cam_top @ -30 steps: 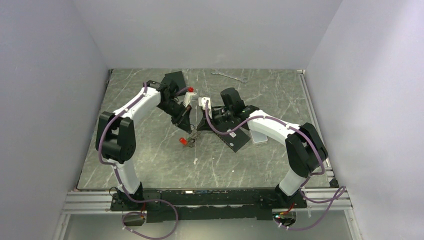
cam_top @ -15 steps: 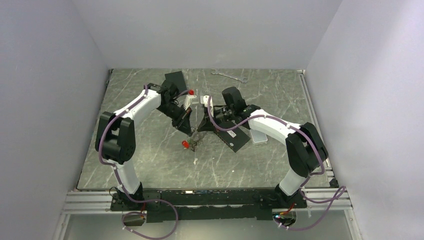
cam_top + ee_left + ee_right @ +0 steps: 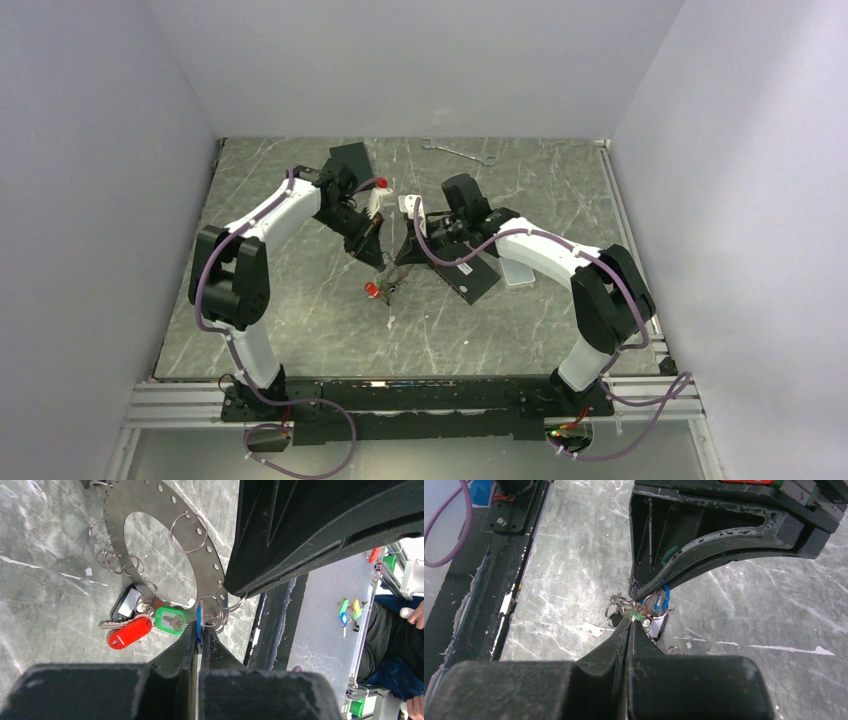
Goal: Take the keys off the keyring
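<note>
Barely anything moved for you. Both arms held pose. Left gripper (image 3: 380, 256) and right gripper (image 3: 396, 258) only nudged, tips almost meeting, and red tag (image 3: 372, 290) slid slightly toward near edge. Nothing came free, so task was no further on.

Keys (image 3: 150, 622) hung bunched off keyring (image 3: 142, 501), just under tips.

Left wrist view alone showed you left jaws clamped on blue tag (image 3: 199, 625), with green tag (image 3: 169, 620) beside it.

Right wrist view showed right jaws pinched tight, apparently on keyring rim among split rings (image 3: 613, 614).

Top view blurred all of that.

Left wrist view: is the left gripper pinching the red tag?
No, the left gripper pinches the blue tag; the red tag sits left.
</note>
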Controlling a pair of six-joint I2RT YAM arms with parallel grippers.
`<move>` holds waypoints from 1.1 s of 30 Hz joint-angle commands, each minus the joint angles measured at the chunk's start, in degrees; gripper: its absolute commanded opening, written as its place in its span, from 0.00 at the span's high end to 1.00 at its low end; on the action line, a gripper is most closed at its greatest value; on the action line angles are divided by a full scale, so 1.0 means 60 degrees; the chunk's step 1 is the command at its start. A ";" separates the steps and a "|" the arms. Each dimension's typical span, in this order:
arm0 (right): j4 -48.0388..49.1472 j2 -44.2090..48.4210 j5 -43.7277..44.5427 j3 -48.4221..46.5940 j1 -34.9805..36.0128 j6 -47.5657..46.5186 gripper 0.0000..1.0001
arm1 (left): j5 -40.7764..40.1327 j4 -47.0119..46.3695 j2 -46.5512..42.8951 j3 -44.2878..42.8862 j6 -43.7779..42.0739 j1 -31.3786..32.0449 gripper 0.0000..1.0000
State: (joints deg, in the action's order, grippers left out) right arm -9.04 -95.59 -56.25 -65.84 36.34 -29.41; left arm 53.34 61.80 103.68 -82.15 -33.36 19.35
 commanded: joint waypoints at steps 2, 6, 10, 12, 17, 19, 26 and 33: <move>-0.0986 -0.0089 -0.0787 -0.0385 0.0231 -0.0602 1.00 | -0.0007 -0.0435 -0.0557 -0.0537 0.0015 -0.0123 1.00; -0.1055 -0.0144 -0.0747 -0.0415 0.0256 -0.0676 1.00 | 0.0038 -0.0327 -0.0698 -0.0576 -0.0033 -0.0131 1.00; -0.1187 -0.0230 -0.0705 -0.0483 0.0268 -0.0739 1.00 | 0.0035 -0.0332 -0.0926 -0.0560 -0.0061 -0.0122 1.00; -0.1217 -0.0263 -0.0717 -0.0496 0.0270 -0.0781 1.00 | 0.0065 -0.0269 -0.0971 -0.0595 -0.0099 -0.0120 1.00; -0.1198 -0.0286 -0.0700 -0.0481 0.0272 -0.0727 1.00 | 0.0137 -0.0184 -0.1115 -0.0627 -0.0149 -0.0120 1.00; -0.1203 -0.0302 -0.0679 -0.0495 0.0285 -0.0738 1.00 | 0.0199 -0.0141 -0.1171 -0.0646 -0.0172 -0.0099 1.00; -0.1228 -0.0407 -0.0414 -0.0658 0.0285 -0.0614 1.00 | 0.0210 -0.0118 -0.1504 -0.0435 -0.0199 0.0207 1.00; -0.1527 -0.0483 -0.0238 -0.0950 0.0399 -0.0911 1.00 | 0.0346 -0.0350 -0.1932 -0.0194 0.0060 0.0334 1.00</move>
State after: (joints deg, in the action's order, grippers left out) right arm -13.87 -97.12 -57.41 -70.11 37.28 -33.08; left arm 49.71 62.81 97.14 -82.30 -33.63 20.97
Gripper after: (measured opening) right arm 0.018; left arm 0.045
